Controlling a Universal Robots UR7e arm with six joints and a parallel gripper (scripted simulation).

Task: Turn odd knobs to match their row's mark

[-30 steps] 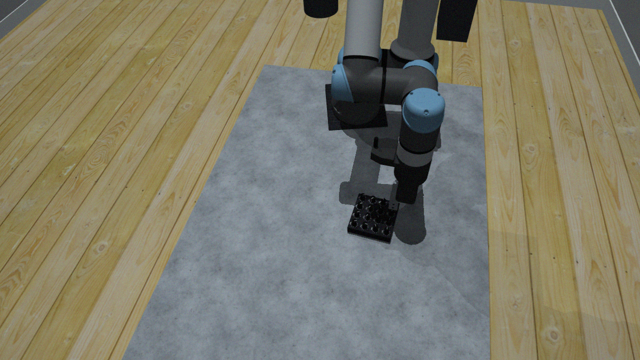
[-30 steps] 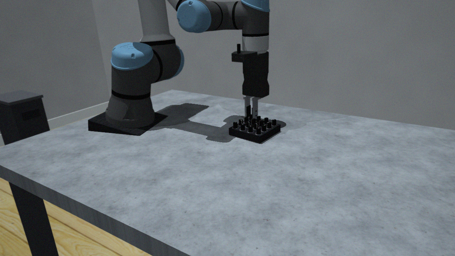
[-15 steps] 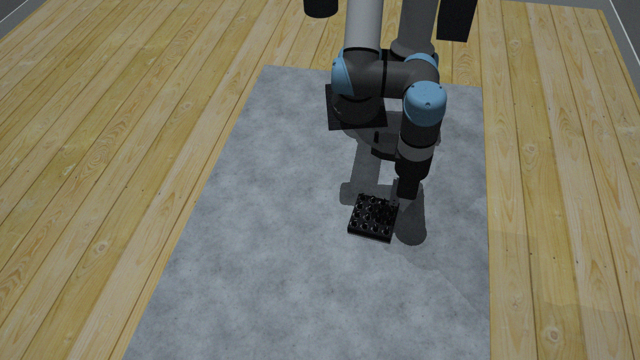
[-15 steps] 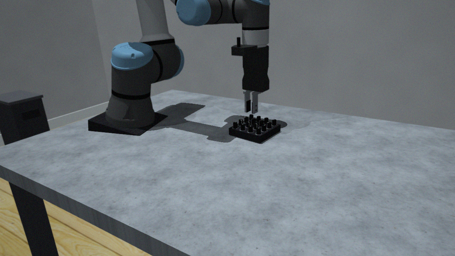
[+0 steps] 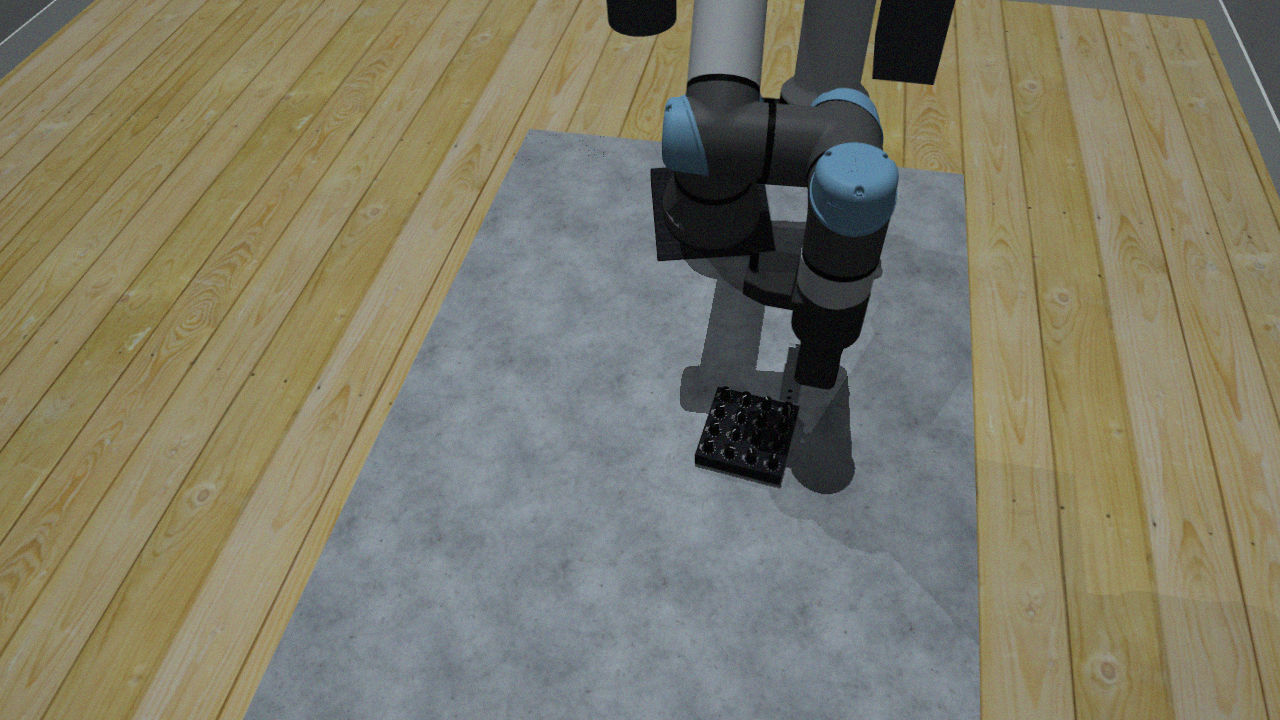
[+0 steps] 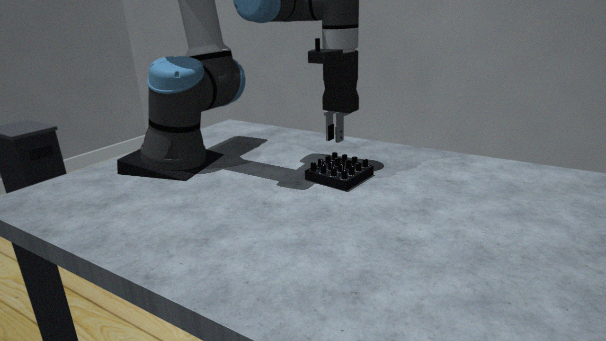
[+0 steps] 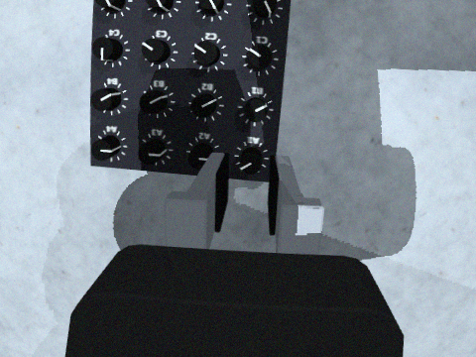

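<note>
The pincer (image 5: pixel 791 402) (image 6: pixel 334 141) (image 7: pixel 248 178), its fingers parted partway and gripping nothing, is positioned above the A1 end of the knob box (image 5: pixel 746 436) (image 6: pixel 339 174) (image 7: pixel 183 116), which stands on the grey counter (image 5: pixel 554 537) (image 6: pixel 339 254) (image 7: pixel 446 188) with knob C4's (image 7: pixel 110 50) line diverging from those of C1 (image 7: pixel 259 59), C2 (image 7: pixel 206 54) and C3 (image 7: pixel 157 52).

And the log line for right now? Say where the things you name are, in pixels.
gripper (image 6: pixel 334 140) (image 7: pixel 248 178): open, above knob box (image 5: pixel 741 471) (image 6: pixel 326 181) (image 7: pixel 134 69) | held: nothing | C4 knob (image 7: pixel 110 50): line differs from rest of row C | box: on table (image 5: pixel 537 537) (image 6: pixel 296 254)
</note>
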